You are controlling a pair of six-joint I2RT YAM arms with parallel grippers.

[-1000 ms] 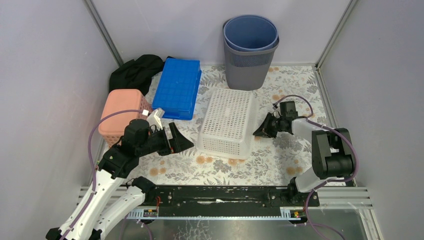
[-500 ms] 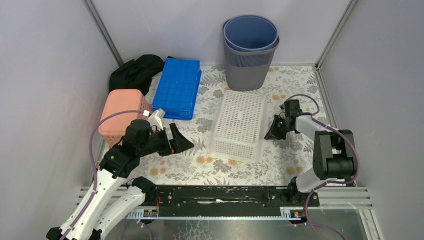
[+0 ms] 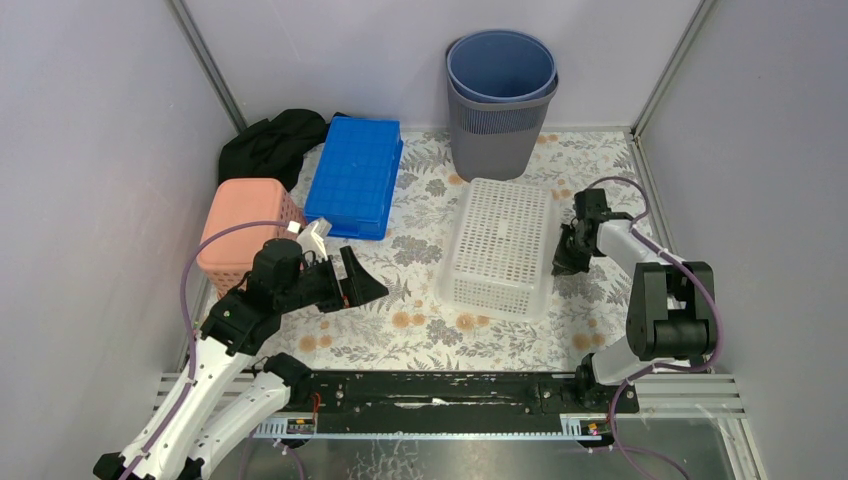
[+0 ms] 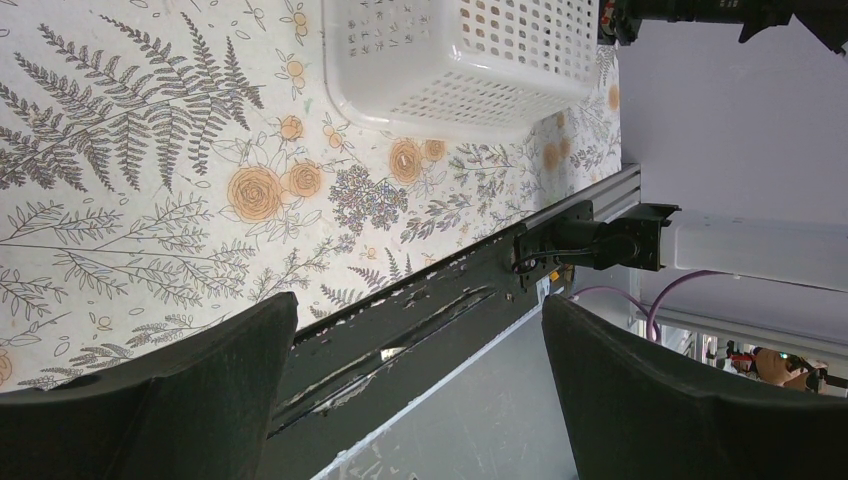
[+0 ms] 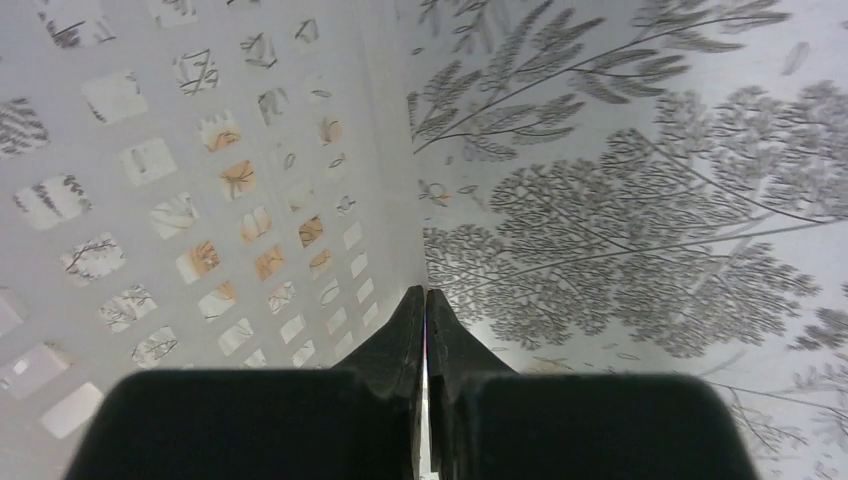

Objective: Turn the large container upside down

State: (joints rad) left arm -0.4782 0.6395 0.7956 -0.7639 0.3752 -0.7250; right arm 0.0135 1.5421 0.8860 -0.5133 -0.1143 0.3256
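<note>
Across the floor of the cell, table [image 3: 415, 330]: covered by a cloth printed with ferns and flowers; everything below sits on it.
Large container [image 3: 500, 245]: a white perforated basket, right of centre. It lies mouth down, with its holed base facing up and its rim on the cloth, and its long side runs front to back.
Bins: a grey bin [image 3: 495, 135] stands upright at the back wall with a blue bin [image 3: 500, 65] nested inside it, just behind the large container.
Blue crate [image 3: 355, 175]: lies flat at the back left, its gridded face up.
Pink basket [image 3: 245, 225]: at the left edge, in front of the blue crate's near left corner.
Black cloth [image 3: 270, 145]: bunched in the back left corner.
Left gripper [image 3: 365, 278]: jaws spread wide and holding nothing. It hangs above bare cloth, well apart from the large container and pointing toward it.
Right gripper [image 3: 560, 265]: fingers pressed together with the large container's thin rim between them. The tips are at the foot of the large container's right wall, where it meets the cloth.
</note>
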